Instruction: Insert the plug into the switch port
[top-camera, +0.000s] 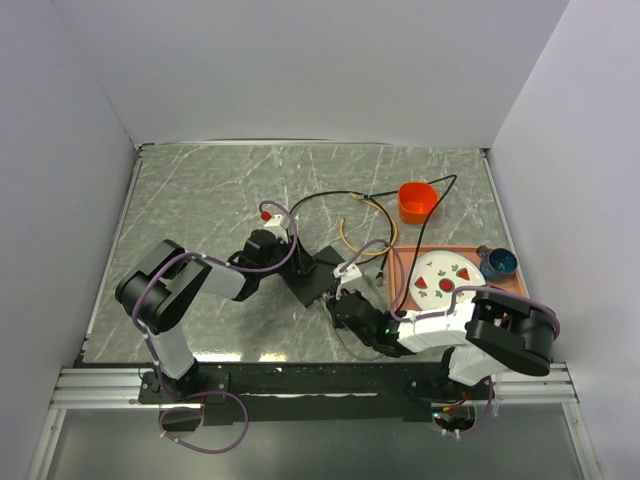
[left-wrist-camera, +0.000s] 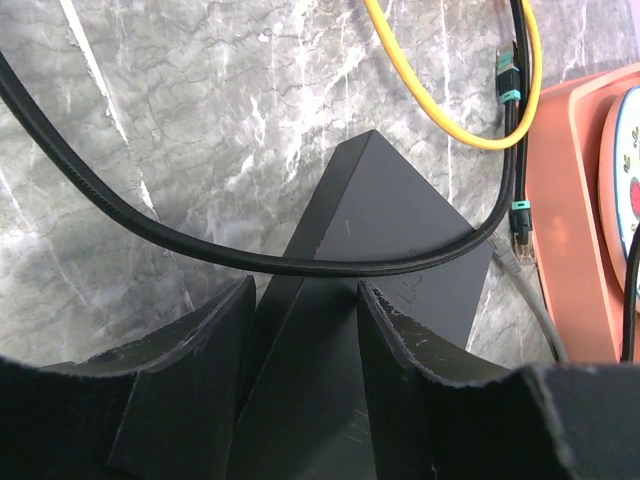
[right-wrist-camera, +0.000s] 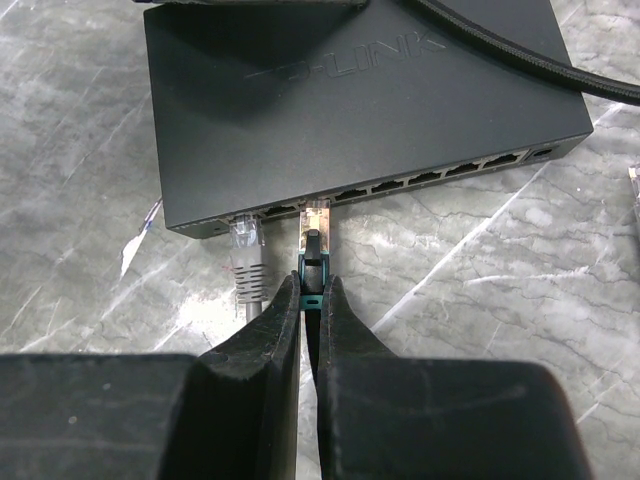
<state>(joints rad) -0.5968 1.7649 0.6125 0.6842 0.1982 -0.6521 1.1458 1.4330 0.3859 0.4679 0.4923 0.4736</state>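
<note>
Sitting at the mouth of the second socket from the left, the plug (right-wrist-camera: 317, 225) has its clear tip in the front edge of the switch (right-wrist-camera: 360, 110); can't tell if it's fully seated. Right gripper (right-wrist-camera: 312, 290) is clenched on the plug's teal boot, fingers nearly together, lower centre of the right wrist view. Grey plug (right-wrist-camera: 246, 240) sits in the first socket, just left of it; the other sockets run off to the right along the same edge. Switch lies flat on the marble table (right-wrist-camera: 80, 150), at frame centre in the top view, between the two arms. Left gripper (left-wrist-camera: 305, 290) straddles the switch's far end, fingers still partly open, so it's not grasping it yet. Black cable (left-wrist-camera: 150, 215) crosses the switch top just ahead of those fingers, touching the lid. Upper right of the left wrist view: yellow cable (left-wrist-camera: 450, 125) looped on the table, another teal-banded connector (left-wrist-camera: 507, 85) beside it. Orange tray (left-wrist-camera: 560, 200) at the right edge, holding a white plate (top-camera: 445, 277), with a blue cup (top-camera: 498, 262) at its upper right corner. Orange container (top-camera: 417, 200) stands on the table above the tray, apart from it.
</note>
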